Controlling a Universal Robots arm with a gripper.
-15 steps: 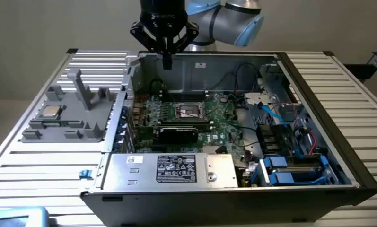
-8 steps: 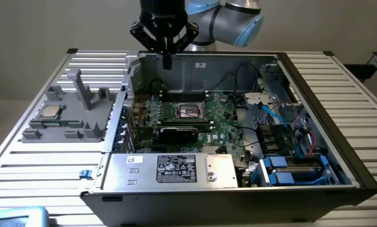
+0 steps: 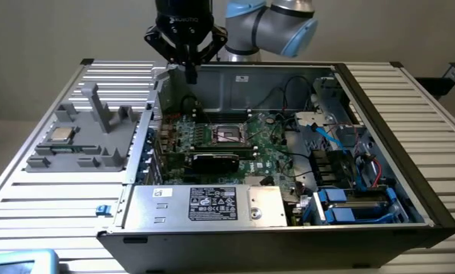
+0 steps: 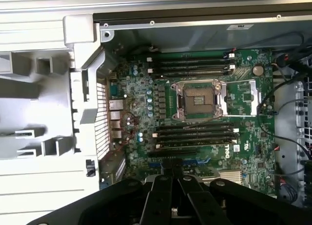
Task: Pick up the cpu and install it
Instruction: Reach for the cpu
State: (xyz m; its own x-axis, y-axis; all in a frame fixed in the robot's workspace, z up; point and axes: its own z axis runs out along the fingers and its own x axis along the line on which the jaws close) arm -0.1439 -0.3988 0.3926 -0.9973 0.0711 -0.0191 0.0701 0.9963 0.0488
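My claw [image 3: 190, 72] hangs over the inside of the open computer case [image 3: 288, 245], shut tight with nothing in it. In the wrist view my black fingers [image 4: 161, 200] lie pressed together, pointing down toward the green motherboard [image 3: 272, 149].

The cpu [image 3: 62, 135] is well apart from me. It lies flat, silver top up, on a grey plastic holder [image 3: 105, 155] that stands on the slatted metal surface [image 3: 52, 197], just outside the case on the exterior view's left.

Inside the case, the socket [image 3: 229, 135] sits near the middle of the motherboard with its metal frame around a dark square. A black graphics card [image 3: 216, 161] lies just beside the socket, on the side nearer the exterior camera. A silver power supply [image 3: 204, 204] with a black label fills the near corner of the case. Blue cables [image 3: 330, 140] run along the exterior view's right side.
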